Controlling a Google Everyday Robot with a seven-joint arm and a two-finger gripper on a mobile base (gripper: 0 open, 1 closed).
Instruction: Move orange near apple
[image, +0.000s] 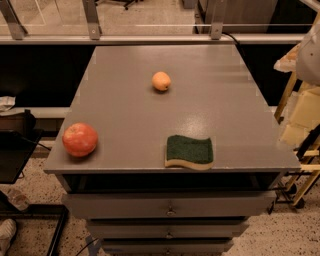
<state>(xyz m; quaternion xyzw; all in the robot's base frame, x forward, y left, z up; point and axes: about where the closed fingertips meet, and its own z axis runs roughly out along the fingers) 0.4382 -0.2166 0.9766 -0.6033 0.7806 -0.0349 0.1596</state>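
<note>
We see open tabletop (125, 110) between orange (161, 81) and apple (80, 139); the sponge (189, 152) lies aside near the front edge; gripper partly in view at the right edge.

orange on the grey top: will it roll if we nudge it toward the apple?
Likely rolls: the small round pale orange fruit sits free on a flat grey tabletop. Probably light, given its size beside the large shiny red apple. Its smooth skin may slip. The tool is partly in view at the right edge.

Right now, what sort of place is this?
Probably an office or lab workspace: a grey drawer cabinet holding the apple, orange and a sponge, a glass partition behind, speckled floor. The gripper is partly in view at the right edge.
</note>
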